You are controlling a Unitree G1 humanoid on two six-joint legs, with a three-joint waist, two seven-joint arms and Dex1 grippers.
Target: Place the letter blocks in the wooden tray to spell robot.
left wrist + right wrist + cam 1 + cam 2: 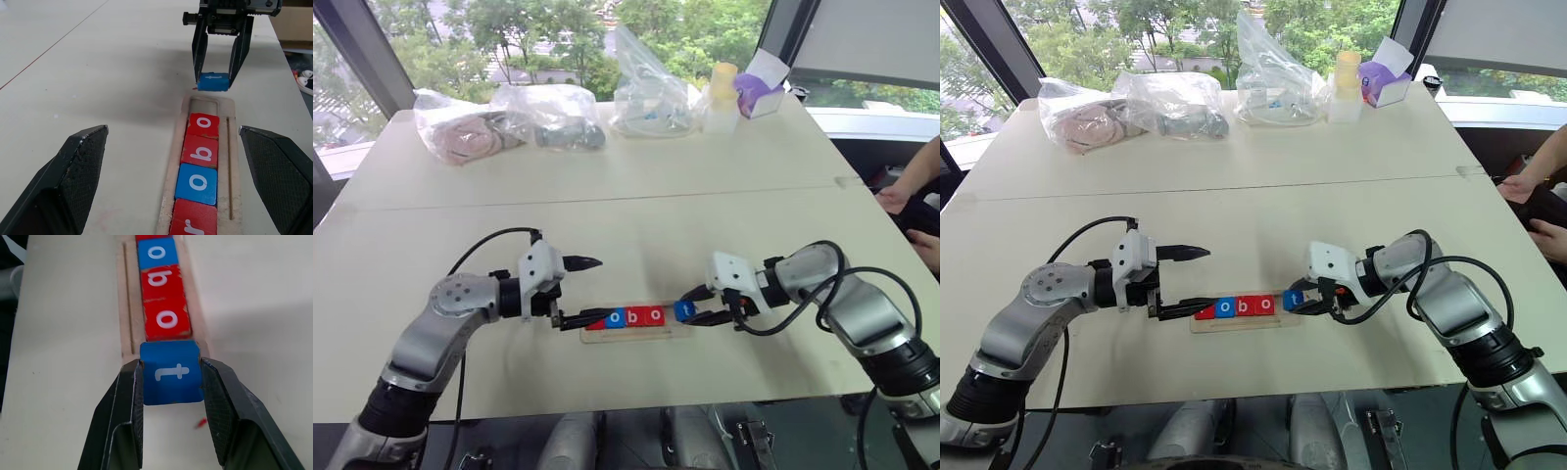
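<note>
Letter blocks come first at the right gripper [171,377], whose two black fingers are clamped on the sides of a blue "t" block [172,372], held just above the tray's empty end slot and not yet seated. The left gripper [579,290] hangs at the opposite end of the wooden tray [234,161], its fingers spread wide, one on each side of the tray and holding nothing. Four blocks lie in the tray's slot in one row: red "r" [193,224], blue "o" [196,183], red "b" [201,151], red "o" [204,125]. That makes five blocks, three red and two blue. The tray's long axis runs parallel to the table's [636,211] near edge, close to it. Along the far edge sit three clear plastic bags [548,113], a pale bottle [722,96] and a purple-and-white box [760,88]. At the right edge, a person's hand [893,199] rests.
</note>
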